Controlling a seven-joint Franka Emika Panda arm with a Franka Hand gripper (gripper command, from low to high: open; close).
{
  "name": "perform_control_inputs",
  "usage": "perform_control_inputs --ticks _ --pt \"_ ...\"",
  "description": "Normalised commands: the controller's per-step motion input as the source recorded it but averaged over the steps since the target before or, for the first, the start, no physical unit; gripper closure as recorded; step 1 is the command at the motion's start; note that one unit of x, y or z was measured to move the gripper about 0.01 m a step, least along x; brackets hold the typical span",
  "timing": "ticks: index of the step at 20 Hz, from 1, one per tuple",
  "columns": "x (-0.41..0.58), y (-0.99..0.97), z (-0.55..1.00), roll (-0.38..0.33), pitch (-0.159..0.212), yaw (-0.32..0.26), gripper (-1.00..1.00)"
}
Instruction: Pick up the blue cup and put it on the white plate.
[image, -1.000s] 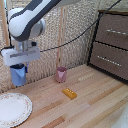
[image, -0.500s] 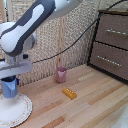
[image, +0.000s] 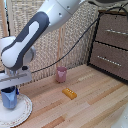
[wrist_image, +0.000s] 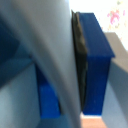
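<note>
A wooden table fills the scene. Nearest, at the exterior view's left, lies the white plate (image: 21, 113), partly cut off by the picture's edge. The blue cup (image: 9, 97) stands upright over the plate's left part, its base at or just above the plate's surface; whether it touches cannot be told. The gripper (image: 10, 89) comes straight down onto the cup from above, its fingers closed on the cup's rim, so the cup sits directly beneath the tool and between its fingers. In the wrist view, very close and blurred, the dark pad of a blue finger presses against the cup wall (wrist_image: 96, 60), the pale curved surface filling the foreground.

Farther in and to the right, a small yellow block (image: 69, 93) lies flat on the table, well apart from the plate. Beyond it, a pink cup (image: 61, 74) stands upright near a woven screen (image: 75, 35). At the far right stands a dark wooden drawer unit (image: 112, 45).
</note>
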Motion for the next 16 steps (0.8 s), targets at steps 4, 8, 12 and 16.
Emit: perform_control_inputs --ticks 4,8,12,16 --pt "0.174 0.24 -0.05 -0.173 -0.01 0.047 1.0" --pt "0.066 0.06 0.23 -0.076 -0.022 0.009 -1.0" --pt "0.073 -0.09 0.66 -0.059 0.036 -0.005 -1.0" --pt "0.045 -0.08 0.86 -0.072 0.063 -0.009 -1.0"
